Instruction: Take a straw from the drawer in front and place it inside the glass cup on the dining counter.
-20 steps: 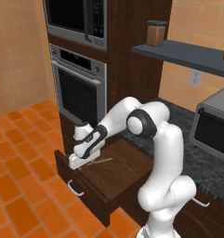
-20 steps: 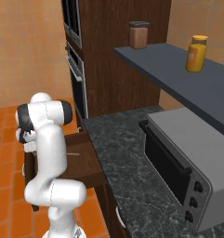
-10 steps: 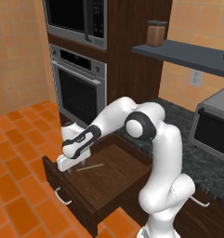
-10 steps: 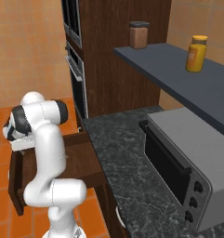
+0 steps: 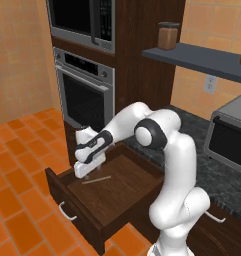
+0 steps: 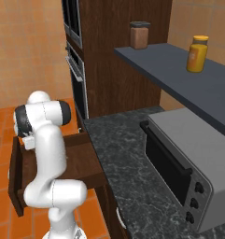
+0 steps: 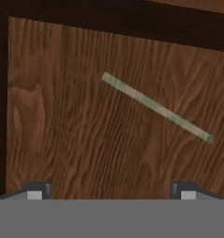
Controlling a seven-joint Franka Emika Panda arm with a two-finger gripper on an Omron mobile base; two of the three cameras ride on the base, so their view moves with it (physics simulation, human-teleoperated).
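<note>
The dark-brown drawer (image 5: 112, 200) stands pulled open, its curved silver handle (image 5: 66, 212) on the front. A thin pale straw (image 5: 96, 179) lies flat on its wooden floor (image 7: 85, 139). In the hand view the straw (image 7: 156, 106) runs slantwise across the floor, beyond the fingertips (image 7: 36, 189). My gripper (image 5: 85, 171) hangs inside the drawer's back left part, just left of the straw, open and holding nothing. In the right base view my arm hides most of the drawer (image 6: 81, 154). The glass cup and dining counter are out of view.
A wall oven (image 5: 84, 97) and microwave (image 5: 87, 20) rise behind the drawer. The dark granite counter (image 6: 132, 168) carries a toaster oven (image 6: 188, 163). A shelf (image 6: 179, 74) above holds a brown jar (image 6: 138, 35) and a yellow one (image 6: 198, 53). Orange tile floor (image 5: 22, 150) lies to the left.
The drawer has slid further out toward the camera. My gripper has moved with it, then come back inward beside the straw, staying open.
</note>
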